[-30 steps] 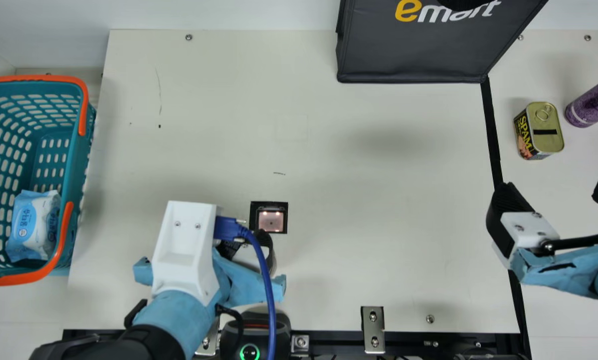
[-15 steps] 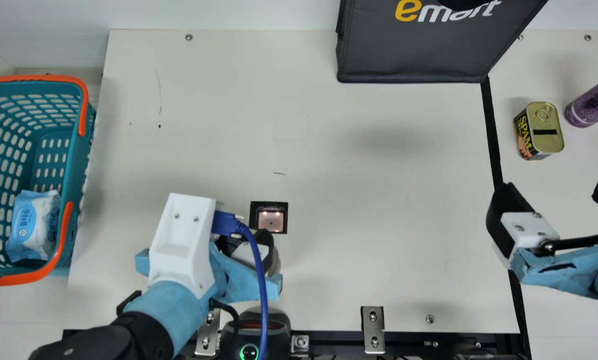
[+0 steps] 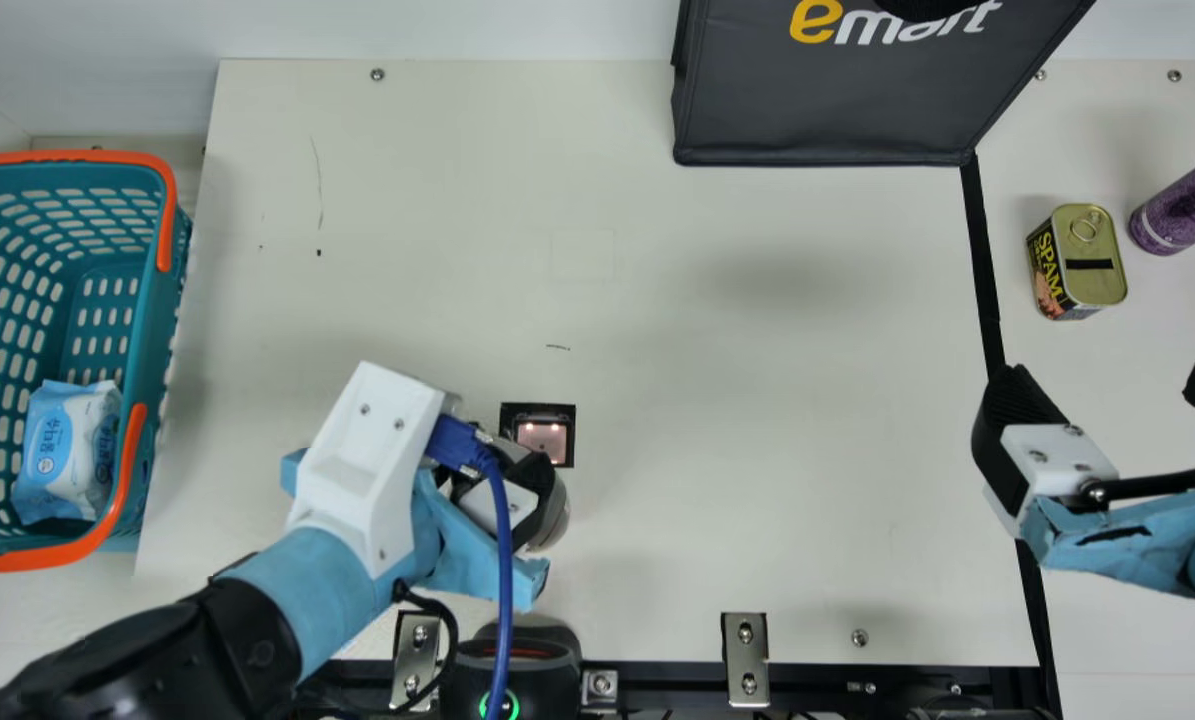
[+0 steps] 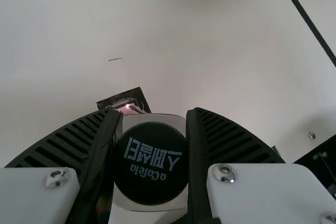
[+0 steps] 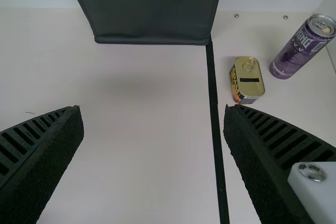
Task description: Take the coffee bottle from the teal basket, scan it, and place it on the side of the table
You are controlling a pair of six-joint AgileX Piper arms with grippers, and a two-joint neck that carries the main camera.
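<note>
Likely scan step, left claw [image 4: 153,114] pinching coffee bottle [image 4: 151,163] beside scanner window [image 3: 544,436], main view lower centre, right claw [image 3: 1105,385] spread, lower right; next probably present label, then move to bench [image 3: 757,380] side.

This looks like a shop checkout: a black-framed, square glass scanner window [image 3: 542,437] sits in a flat cream tabletop [image 3: 757,400], an orange-handled teal plastic basket [image 3: 162,300] left of it, a large black fabric shopping bag [image 3: 817,120] beyond it, rectangular gold tin [image 3: 1095,255] far right.
</note>
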